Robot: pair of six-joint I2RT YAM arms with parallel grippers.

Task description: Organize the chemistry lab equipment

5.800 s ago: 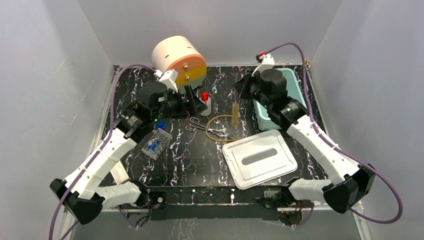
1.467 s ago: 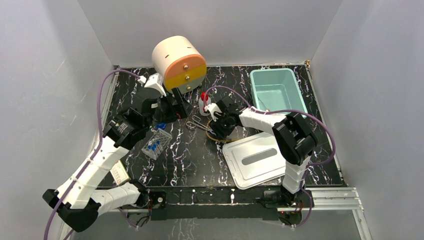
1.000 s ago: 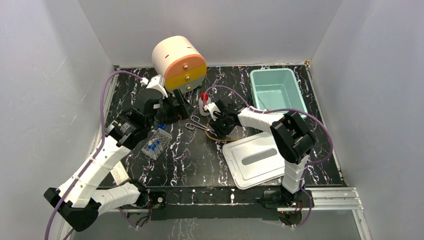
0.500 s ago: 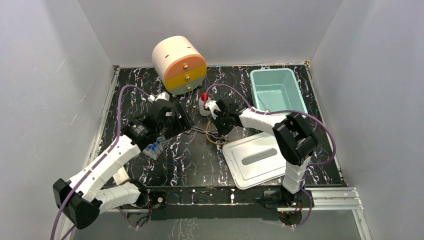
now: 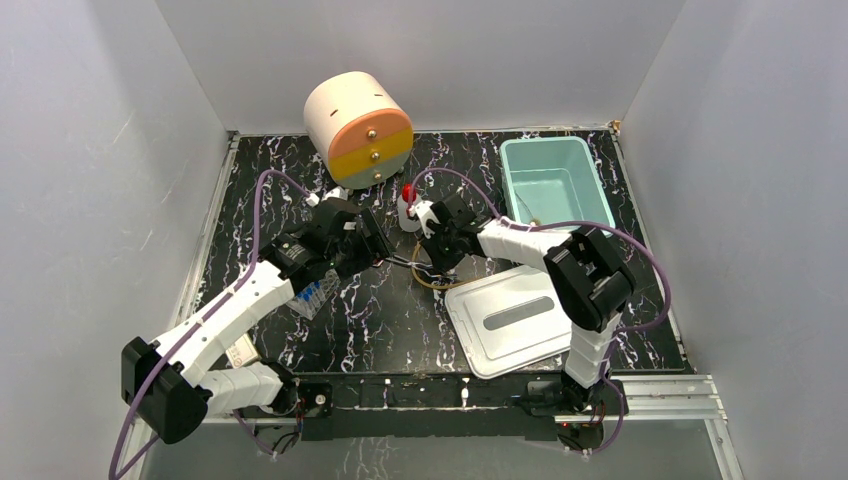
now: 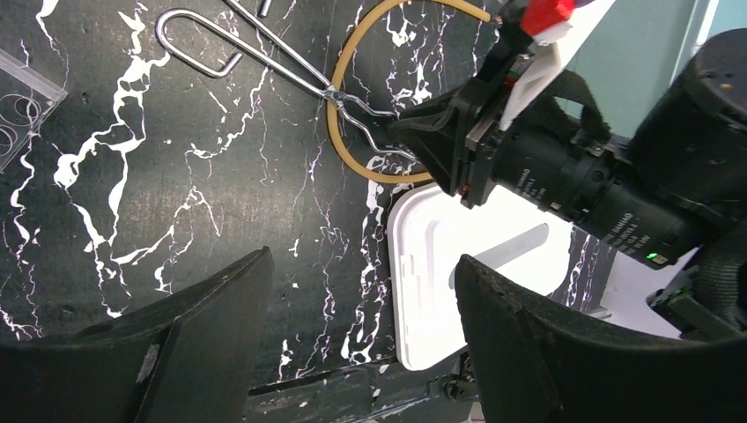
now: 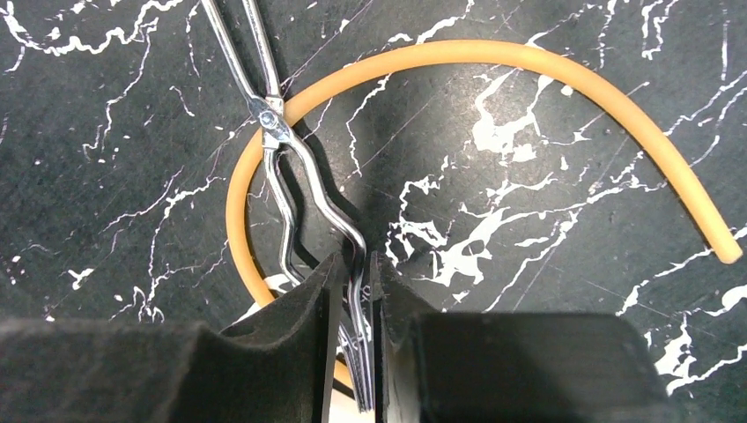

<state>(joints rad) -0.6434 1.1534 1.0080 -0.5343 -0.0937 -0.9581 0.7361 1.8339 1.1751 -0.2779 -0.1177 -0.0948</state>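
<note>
Starting with what is hidden or cut off: entries, please.

Me: Entry one, clear tube rack (image 5: 320, 302), well left of the white lid (image 5: 520, 318), half covered by my left arm (image 5: 235, 305). Blue-capped test tubes (image 5: 311, 292) are inside it, count unreadable. Entry two, metal forceps (image 7: 269, 119), off the lid's far left corner. Tips are buried between my right pads (image 7: 291, 330), and the handle loops are cut off in the right wrist view. Entry three, tan tubing loop (image 7: 493, 55), same corner, lying under the forceps, near arc lost behind those pads. Entry four, white squeeze bottle (image 5: 406, 208), beyond that corner, right edge masked by my right arm (image 5: 515, 240).

Clerk: And the arms?

Me: Right arm: elbow above the lid's far right edge, forearm running leftward along its far side, wrist tipped down. Right pincer (image 7: 357, 260): part open around the forceps tips. Left arm: stretched from the lid's near left toward its far left corner. Left pincer (image 6: 363, 257): spread wide, holding nothing, hovering over the table (image 6: 220, 194) just left of the lid.
</note>
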